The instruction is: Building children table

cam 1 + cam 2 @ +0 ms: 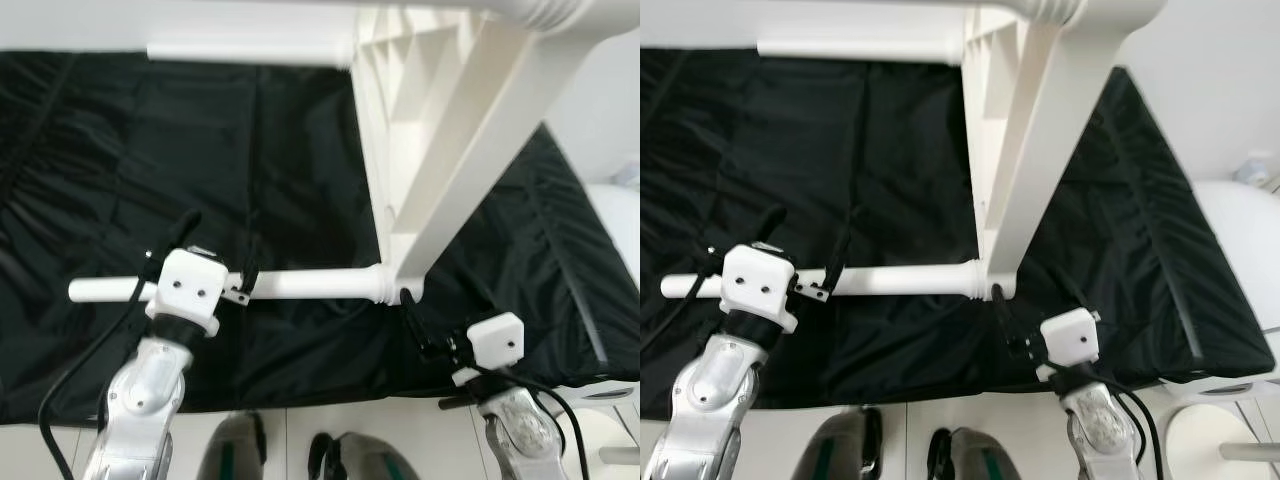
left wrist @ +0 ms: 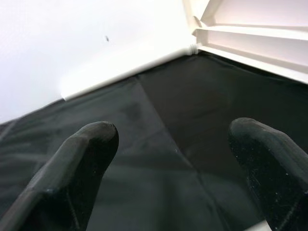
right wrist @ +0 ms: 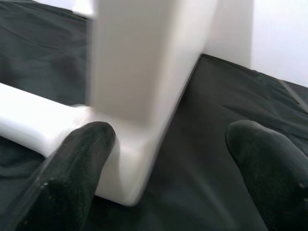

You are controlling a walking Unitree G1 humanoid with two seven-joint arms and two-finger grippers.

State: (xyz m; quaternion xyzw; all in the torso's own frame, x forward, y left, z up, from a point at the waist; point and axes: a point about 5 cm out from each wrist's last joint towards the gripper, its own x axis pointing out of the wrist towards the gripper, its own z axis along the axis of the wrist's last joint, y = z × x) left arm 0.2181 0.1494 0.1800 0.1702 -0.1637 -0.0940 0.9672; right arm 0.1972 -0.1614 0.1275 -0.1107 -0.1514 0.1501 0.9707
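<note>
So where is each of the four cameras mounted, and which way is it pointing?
Left eye: head, looking down at the white table lying on its side on black cloth; both arms show.
Right eye: the same scene; right gripper at the table's corner.
Left wrist: along the open left gripper, over cloth toward a table leg.
Right wrist: open fingers by that corner.
Shared: table and cloth.

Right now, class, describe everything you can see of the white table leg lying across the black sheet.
The white table leg is a smooth round tube, plastic by its look, lying level on the black sheet. One end joins the table's corner through a ribbed collar; the other end is free. The left gripper sits over it, grip unclear.
</note>
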